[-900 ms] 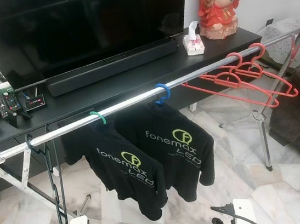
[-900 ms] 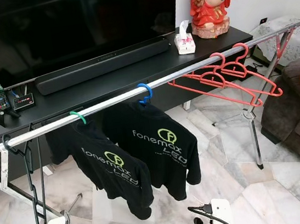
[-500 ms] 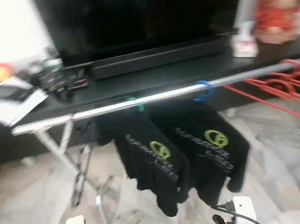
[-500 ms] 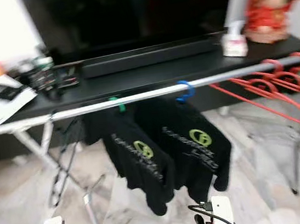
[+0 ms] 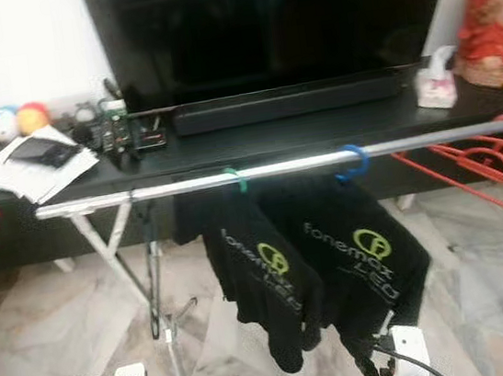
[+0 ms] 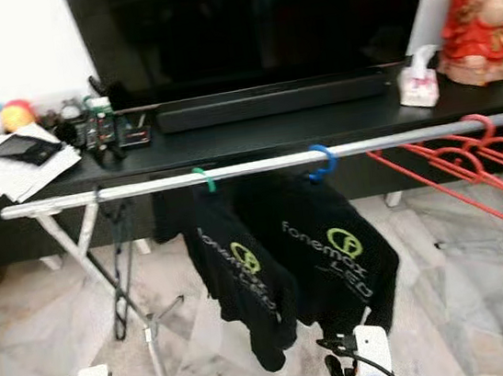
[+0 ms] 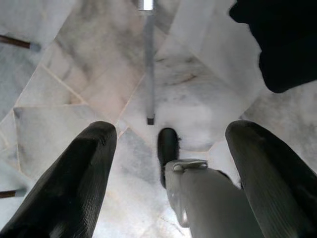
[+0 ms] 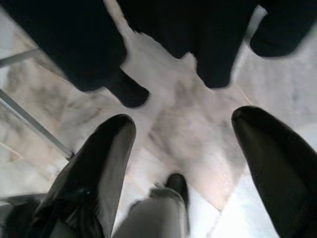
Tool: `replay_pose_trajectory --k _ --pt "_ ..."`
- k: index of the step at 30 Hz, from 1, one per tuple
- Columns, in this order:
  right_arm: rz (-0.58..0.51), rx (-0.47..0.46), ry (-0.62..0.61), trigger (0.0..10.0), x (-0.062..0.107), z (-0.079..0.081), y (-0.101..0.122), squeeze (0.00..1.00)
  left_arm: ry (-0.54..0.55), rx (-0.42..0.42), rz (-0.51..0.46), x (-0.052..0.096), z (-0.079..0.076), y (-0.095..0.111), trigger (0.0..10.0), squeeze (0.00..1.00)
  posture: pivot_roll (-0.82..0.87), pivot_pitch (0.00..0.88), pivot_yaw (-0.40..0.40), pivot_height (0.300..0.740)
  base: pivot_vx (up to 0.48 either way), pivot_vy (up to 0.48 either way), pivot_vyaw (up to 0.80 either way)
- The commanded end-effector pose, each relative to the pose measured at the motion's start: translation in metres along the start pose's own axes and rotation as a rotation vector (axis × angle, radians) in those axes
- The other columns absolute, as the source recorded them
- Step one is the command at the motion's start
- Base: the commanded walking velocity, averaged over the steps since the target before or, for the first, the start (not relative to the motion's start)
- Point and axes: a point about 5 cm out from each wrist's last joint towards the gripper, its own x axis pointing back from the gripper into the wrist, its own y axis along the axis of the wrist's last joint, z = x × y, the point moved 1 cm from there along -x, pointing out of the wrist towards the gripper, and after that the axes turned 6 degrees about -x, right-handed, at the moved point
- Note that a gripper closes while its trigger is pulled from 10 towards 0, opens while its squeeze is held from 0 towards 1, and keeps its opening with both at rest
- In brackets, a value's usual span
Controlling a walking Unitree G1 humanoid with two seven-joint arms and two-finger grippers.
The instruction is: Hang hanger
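Both arms are hanging low w/ left gripper (image 7: 168,163) and right gripper (image 8: 181,148) spread wide, holding nothing, since the red hangers (image 6: 470,155) are already sitting on the rail (image 6: 258,164) beside two shirts (image 6: 278,249).
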Motion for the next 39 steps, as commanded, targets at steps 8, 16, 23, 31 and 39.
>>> replay_pose_trajectory --k 8,16,23,31,39 --pt "-0.071 0.027 0.023 10.0 -0.004 0.007 0.02 0.0 0.022 0.004 0.012 0.001 0.001 -0.007 10.0 0.0 -0.07 0.0 -0.027 0.74 0.0 -0.248 0.0" --pt "-0.265 0.075 0.12 10.0 -0.006 0.027 0.064 0.0 0.032 0.015 0.008 0.002 0.003 -0.007 10.0 0.0 -0.07 0.0 -0.031 0.74 0.0 0.0 0.0" --pt "-0.498 0.029 0.256 10.0 0.003 0.044 0.105 0.0 0.036 0.015 0.005 0.002 0.003 -0.008 10.0 0.0 -0.07 0.0 -0.041 0.74 0.0 0.0 0.0" --pt "-0.704 0.061 0.321 10.0 0.02 0.048 0.144 0.0 0.038 0.031 -0.005 0.003 0.004 -0.009 10.0 0.0 -0.08 0.0 -0.043 0.74 0.0 0.0 0.0" --pt "-0.87 0.037 0.204 10.0 0.038 0.036 0.193 0.0 0.026 0.03 -0.011 0.002 0.003 -0.007 10.0 0.0 -0.08 0.0 -0.044 0.74 0.0 0.0 0.0"
